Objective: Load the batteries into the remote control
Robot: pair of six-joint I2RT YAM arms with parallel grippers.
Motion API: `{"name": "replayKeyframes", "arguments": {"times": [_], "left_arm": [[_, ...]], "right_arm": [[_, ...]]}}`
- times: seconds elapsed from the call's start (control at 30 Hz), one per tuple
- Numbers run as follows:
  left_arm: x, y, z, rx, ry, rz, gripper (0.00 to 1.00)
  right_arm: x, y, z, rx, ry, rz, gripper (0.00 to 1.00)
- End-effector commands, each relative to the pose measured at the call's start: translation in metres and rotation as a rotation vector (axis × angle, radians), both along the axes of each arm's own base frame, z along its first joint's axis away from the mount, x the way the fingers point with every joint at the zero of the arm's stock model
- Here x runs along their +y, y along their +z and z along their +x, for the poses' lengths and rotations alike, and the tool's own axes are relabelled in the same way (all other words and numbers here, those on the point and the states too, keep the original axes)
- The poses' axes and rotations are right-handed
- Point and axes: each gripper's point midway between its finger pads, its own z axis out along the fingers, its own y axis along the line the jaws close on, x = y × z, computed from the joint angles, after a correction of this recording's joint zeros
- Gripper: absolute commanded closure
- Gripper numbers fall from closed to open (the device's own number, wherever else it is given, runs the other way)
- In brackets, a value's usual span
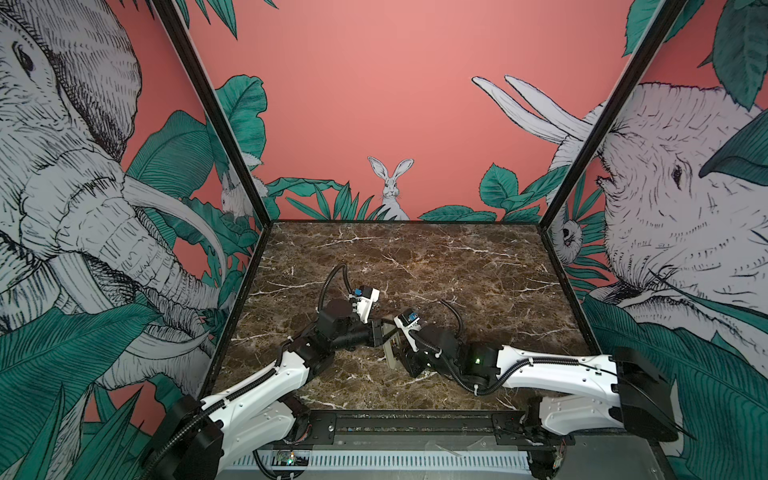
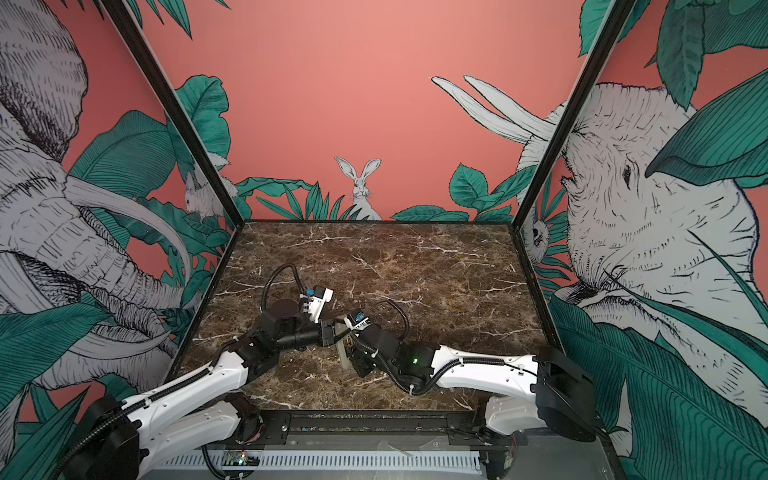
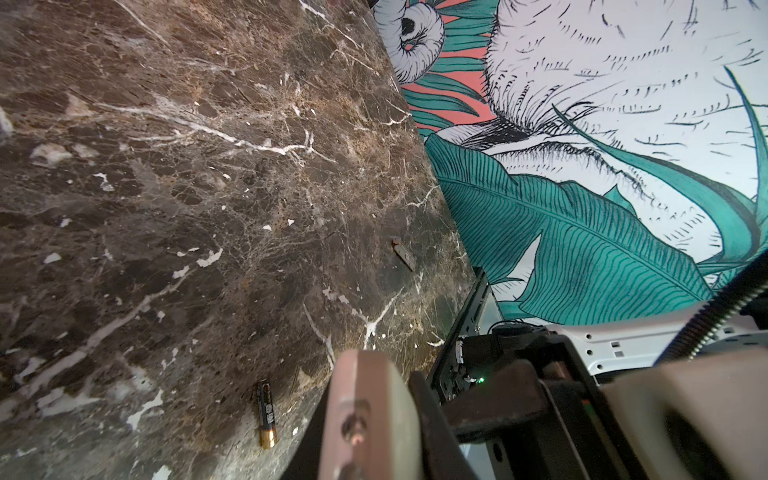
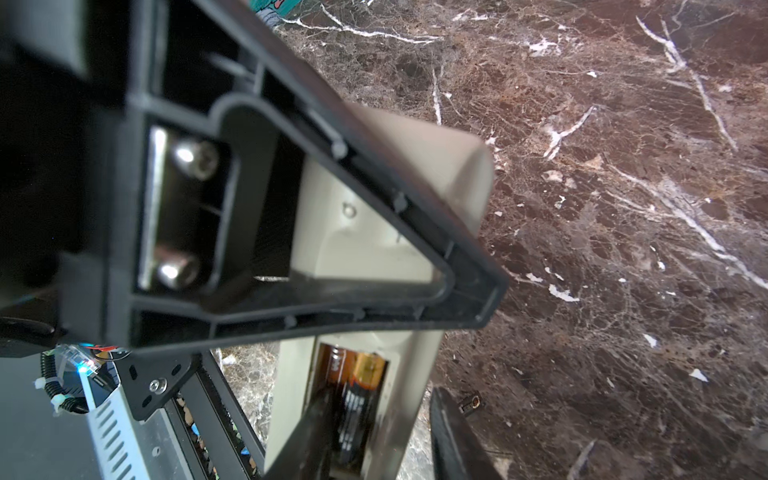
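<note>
Sitting in the open bay of the remote control (image 4: 449, 174), the seated battery (image 4: 363, 374) shows a glossy black sleeve and a copper-gold end. Only the right wrist view shows it. The remote control has a smooth greyish-beige plastic back with rounded corners. In both top views it is just below the middle of the frame, where only a pale sliver (image 1: 390, 355) (image 2: 343, 359) shows between the two black wrists.

The left gripper (image 1: 381, 332) is clamped on the remote control. Its black, ribbed, triangular finger (image 4: 399, 203) crosses the beige back and hides much of it. The right gripper (image 4: 380, 415) has one dark, blurred finger over the bay and the other beyond the handset's edge. I cannot tell whether they pinch anything.

A loose battery (image 3: 266, 415), also black and gold, lies on the brown, white-veined marble table (image 3: 166, 166). Only the left wrist camera shows it clearly. That view also shows a small flat grey strip (image 3: 403, 254) lying well apart from it. The remote control's button face is hidden in every view.
</note>
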Motion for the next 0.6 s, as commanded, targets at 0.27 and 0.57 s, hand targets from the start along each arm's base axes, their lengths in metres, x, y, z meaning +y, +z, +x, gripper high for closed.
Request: {"name": "replayKeyframes", "arguments": {"times": [0.27,0.57], "left_arm": [[-0.005,0.015,-0.006,-0.028,-0.037,-0.062,1.0],[-0.003,0.011,-0.006,-0.025,-0.03,-0.049,1.0]], "right_arm": [[-0.01,-0.017,0.007,0.001,-0.039,-0.061,0.79],[0.002,0.001,0.001,-0.009,0.016,-0.004,0.54]]}}
